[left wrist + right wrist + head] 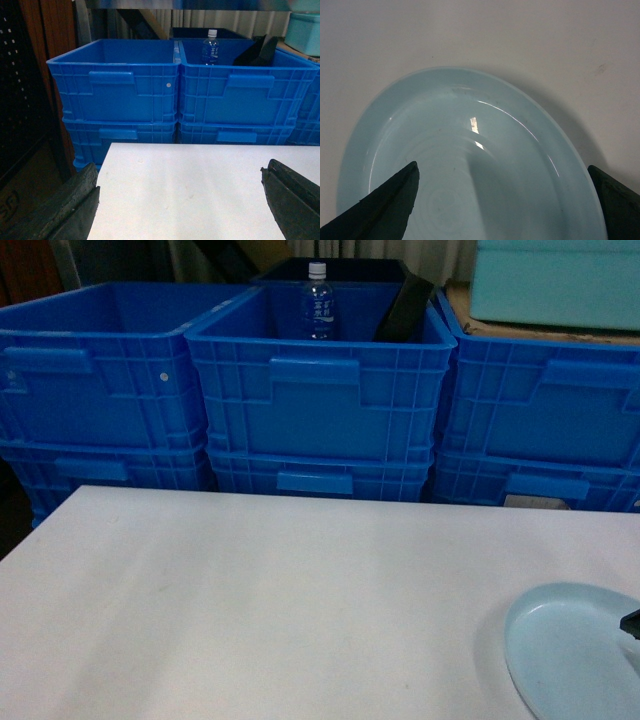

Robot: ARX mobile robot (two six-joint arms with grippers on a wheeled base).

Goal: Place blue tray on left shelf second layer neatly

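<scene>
The blue tray (570,650) is a pale light-blue oval dish lying on the white table (260,600) at its near right, partly cut off by the frame edge. My right gripper (502,167) hovers open just over the tray (470,165). Its left finger is above the basin and its right finger is outside the rim; whether either touches I cannot tell. Only a dark tip of this gripper (632,623) shows in the head view. My left gripper (180,172) stands wide open over the table's left part, holding nothing. The left shelf second layer is out of view.
Bright-blue ribbed crates (320,390) stand stacked two high along the table's far edge. The middle crate holds a water bottle (318,302) and a black object (405,310). A teal box (555,280) rests on the right crates. A dark wooden panel (50,30) stands at the left.
</scene>
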